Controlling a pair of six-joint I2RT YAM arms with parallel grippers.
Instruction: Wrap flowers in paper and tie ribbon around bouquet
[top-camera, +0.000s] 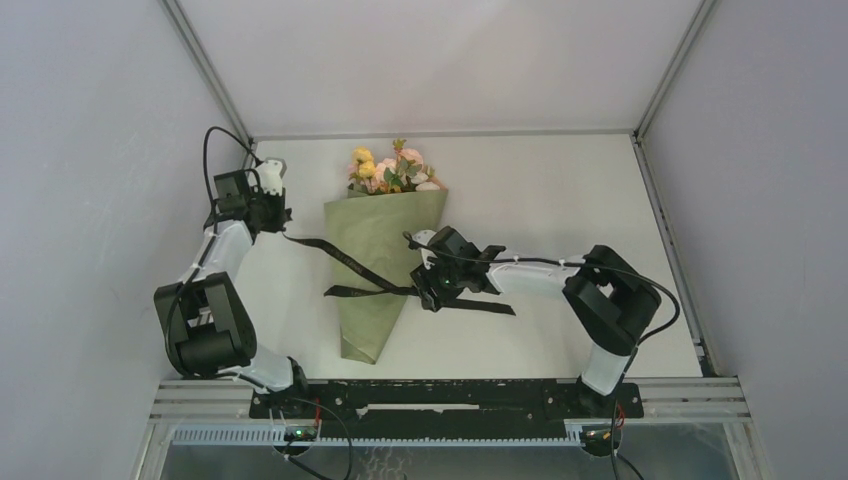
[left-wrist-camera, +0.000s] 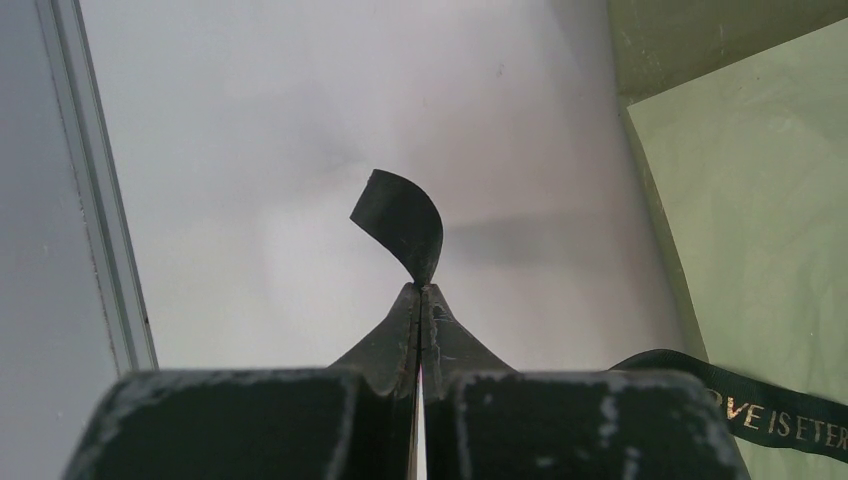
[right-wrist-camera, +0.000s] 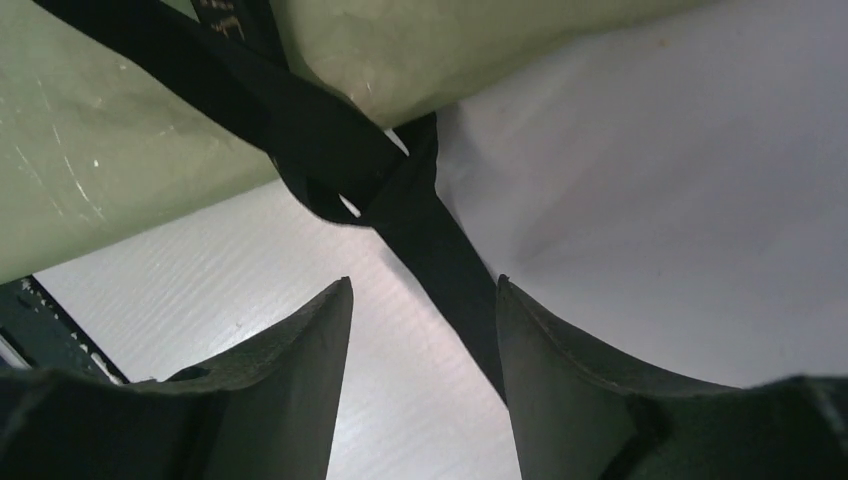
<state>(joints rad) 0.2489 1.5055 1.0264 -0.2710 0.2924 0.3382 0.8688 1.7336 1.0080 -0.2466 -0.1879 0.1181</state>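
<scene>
The bouquet (top-camera: 383, 275) lies flat near the middle of the white desk (top-camera: 560, 190). The flowers (top-camera: 387, 170) point toward the far edge, and the narrow tip of the cone points toward the arm bases. The paper (top-camera: 372, 240) shows its olive-green face outward and is closed around the stems.

The ribbon (top-camera: 330, 250) runs from the left side diagonally across the cone. A second pass lies lower down. The two strands cross at the cone's right edge, and a loose tail continues to the right on the desk. Gold lettering is visible on the ribbon in the left wrist view.

The left jaws sit left of the bouquet and are pressed together on one end of the ribbon. A short curl of it stands above the tips.

The right jaws sit just beside the crossing point at the cone's right edge. They stand apart, with the ribbon tail running between them unclamped.
</scene>
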